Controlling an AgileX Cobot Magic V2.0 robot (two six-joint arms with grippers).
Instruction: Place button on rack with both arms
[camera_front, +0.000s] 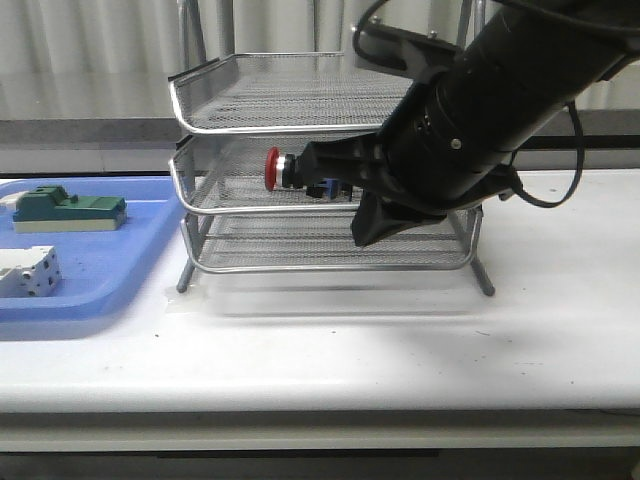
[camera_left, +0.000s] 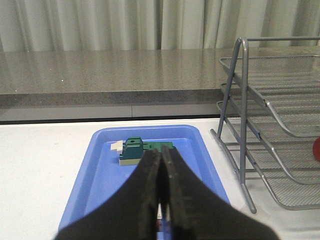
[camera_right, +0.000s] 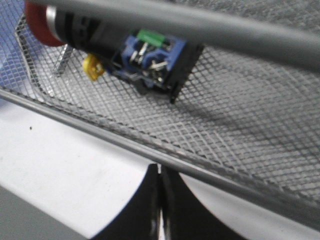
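The push-button switch (camera_front: 285, 168) lies on its side on the middle tier of the wire-mesh rack (camera_front: 200, 97), centre frame (placement looks done). The right gripper (camera_right: 159, 200) is clenched and empty outside the tier; the left gripper (camera_left: 161, 192) is clenched too, over the blue tray (camera_left: 85, 185).

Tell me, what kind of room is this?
Probably a robotics lab or test bench: a plain white table against a curtained wall, a wire rack holding an industrial button, and a blue tray of electrical parts.
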